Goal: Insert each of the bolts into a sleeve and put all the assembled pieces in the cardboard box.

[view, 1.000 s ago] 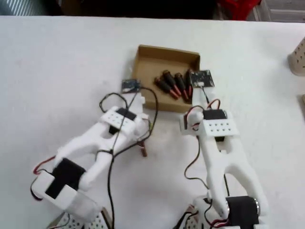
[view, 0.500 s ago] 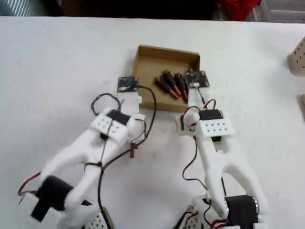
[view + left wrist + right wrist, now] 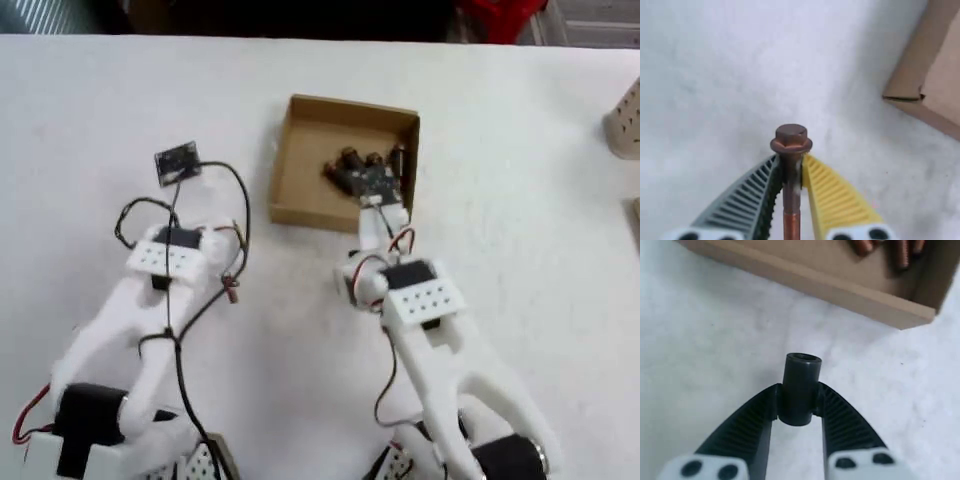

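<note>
My two white arms start at the near edge of the white table point(image 3: 520, 150). The left gripper point(image 3: 790, 165) is clamped on a copper-coloured bolt point(image 3: 791, 140). A grey finger and a yellow finger point(image 3: 832, 195) pinch its shank just below the flanged hex head. The head sticks out past the fingertips, above bare tabletop.

The right gripper point(image 3: 796, 399) has its two black fingers closed around a black sleeve point(image 3: 801, 371). The sleeve's open bore points away from the fingertips, and it is near the outside of the box's front wall.

Farther off, the cardboard box point(image 3: 300, 205) sits open at mid-table, just beyond the right gripper and off to the side of the left arm. Inside, toward its near right corner, lie several assembled pieces point(image 3: 348, 160), dark with reddish ends. The right arm's wrist board partly hides them.
</note>
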Robot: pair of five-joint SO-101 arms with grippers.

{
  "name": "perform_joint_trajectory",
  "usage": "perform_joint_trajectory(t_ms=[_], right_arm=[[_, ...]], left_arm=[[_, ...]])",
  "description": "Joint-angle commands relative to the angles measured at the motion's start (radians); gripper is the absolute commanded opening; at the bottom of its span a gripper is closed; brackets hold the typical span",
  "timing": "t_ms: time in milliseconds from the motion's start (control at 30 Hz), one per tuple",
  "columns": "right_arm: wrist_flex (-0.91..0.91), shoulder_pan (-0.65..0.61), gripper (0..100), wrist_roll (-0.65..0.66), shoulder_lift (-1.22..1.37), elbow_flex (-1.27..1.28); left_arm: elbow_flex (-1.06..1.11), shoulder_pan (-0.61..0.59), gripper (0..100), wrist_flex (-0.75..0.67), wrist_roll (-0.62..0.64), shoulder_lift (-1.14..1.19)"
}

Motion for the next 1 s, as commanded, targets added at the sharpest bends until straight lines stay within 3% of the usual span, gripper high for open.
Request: perform_joint_trajectory(t_ms=[0, 333, 633, 767, 967], right_arm=[[-0.116, -0.087, 1.6, -0.012, -0.120, 0.068], [-0.736, -0.240, 1.6, -0.014, -0.101, 0.284], [-1.359, -0.302, 1.6, -0.017, 0.219, 0.334], [-1.609, -0.309, 1.5, -0.129, 0.381, 0.324], [-1.917, -0.349, 1.5, -0.129, 0.628, 0.269]], left_arm=[[-0.071, -0.051, 2, -0.020, -0.006, 0.008], [-0.066, -0.090, 2, -0.020, -0.008, 0.008], [-0.071, -0.203, 2, -0.068, -0.009, 0.008], [-0.071, -0.231, 2, -0.092, -0.011, 0.008], [-0.069, -0.245, 2, -0.112, -0.186, 0.008]])
